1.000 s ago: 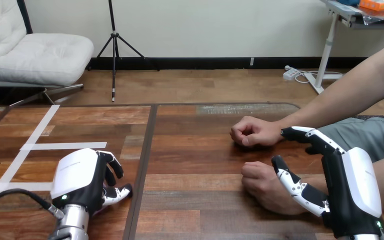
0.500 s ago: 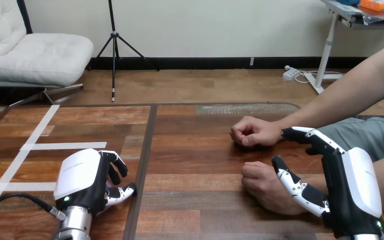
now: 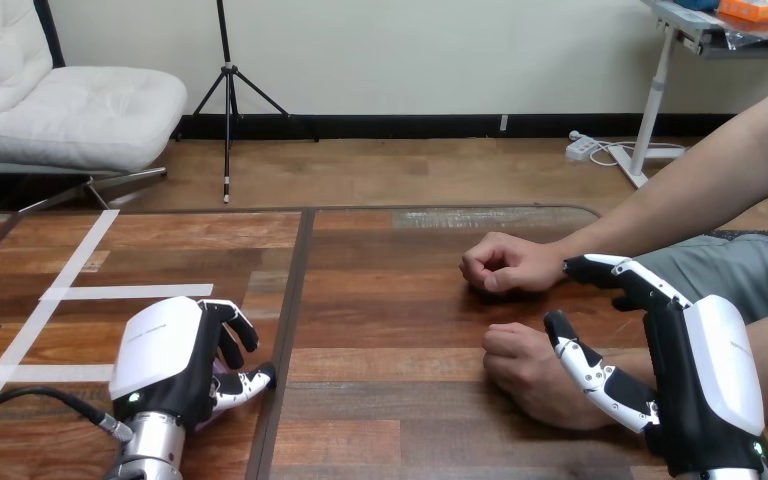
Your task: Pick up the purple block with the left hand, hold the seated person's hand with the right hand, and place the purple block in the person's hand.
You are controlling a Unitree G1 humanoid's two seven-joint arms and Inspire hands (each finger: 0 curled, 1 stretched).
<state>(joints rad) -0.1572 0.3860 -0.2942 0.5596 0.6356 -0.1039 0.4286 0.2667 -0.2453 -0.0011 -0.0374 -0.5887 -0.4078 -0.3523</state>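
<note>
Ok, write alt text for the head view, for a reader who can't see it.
The robot's right hand hovers open well above the table, in front of the wrist of the person's nearer hand, fingers straight and not closed round it. The person's farther hand rests as a fist on the wooden table. The robot's left hand sits low at the table's near left.

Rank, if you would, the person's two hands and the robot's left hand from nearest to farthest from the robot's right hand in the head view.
From the right hand:
1. Person's lower hand: beside its thumb, just left.
2. Person's upper hand: farther up the table.
3. Left hand: across the table, far left.
</note>
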